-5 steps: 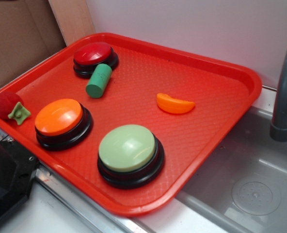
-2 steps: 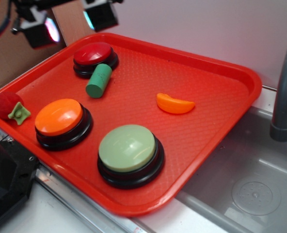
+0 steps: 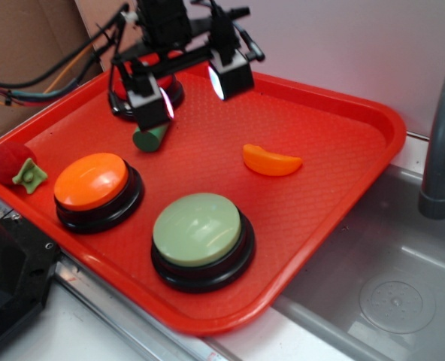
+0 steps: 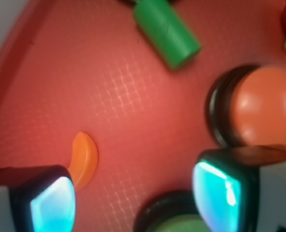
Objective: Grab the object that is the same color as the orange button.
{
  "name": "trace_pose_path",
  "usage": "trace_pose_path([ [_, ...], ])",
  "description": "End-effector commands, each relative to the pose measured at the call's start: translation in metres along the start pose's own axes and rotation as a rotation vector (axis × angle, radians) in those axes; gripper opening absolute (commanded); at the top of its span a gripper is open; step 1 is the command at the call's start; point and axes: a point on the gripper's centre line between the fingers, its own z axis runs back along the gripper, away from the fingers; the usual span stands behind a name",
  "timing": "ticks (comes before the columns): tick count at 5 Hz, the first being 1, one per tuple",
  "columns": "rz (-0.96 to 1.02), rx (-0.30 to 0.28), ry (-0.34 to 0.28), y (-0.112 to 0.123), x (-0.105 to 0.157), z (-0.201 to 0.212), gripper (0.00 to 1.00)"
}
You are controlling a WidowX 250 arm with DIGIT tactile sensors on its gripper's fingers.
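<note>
Tray: left of the sink, carrying everything below.
Wedge: right of centre, lying apart from the rest.
Cylinder: on its side, just before the back-left button.
Two buttons: side by side along the front.
Ball: far-left corner.
Claw: above the back, jaws parted.

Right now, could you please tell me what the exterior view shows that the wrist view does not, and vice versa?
Only the exterior view shows the steel sink, the grey faucet pipe, the arm's cables, the whole red plastic tray and the whole red ball with its green star piece.

Only the wrist view shows the glowing fingertip pads face-on.

Both show the open gripper, small orange plastic crescent, orange dome button, green cylinder and pale green button.
</note>
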Motion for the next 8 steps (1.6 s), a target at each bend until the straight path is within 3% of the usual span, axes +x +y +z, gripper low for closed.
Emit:
trace_pose_path([
  [1, 0.076, -0.031, -0.017, -0.030, 0.011, -0.022, 1.00],
  [2, 0.059, -0.016, 0.005, -0.041, 0.007, -0.036, 1.00],
  [4, 0.056, -0.003, -0.019, -0.049, -0.001, -0.052, 1.00],
  [5, 0.054, 0.010, -0.027, -0.050, -0.003, -0.059, 0.93],
  [6, 0.074, 0.010, -0.037, -0.050, -0.001, -0.063, 0.00],
  [8, 0.100, 0.013, -0.035, -0.048, 0.001, -0.065, 0.00],
])
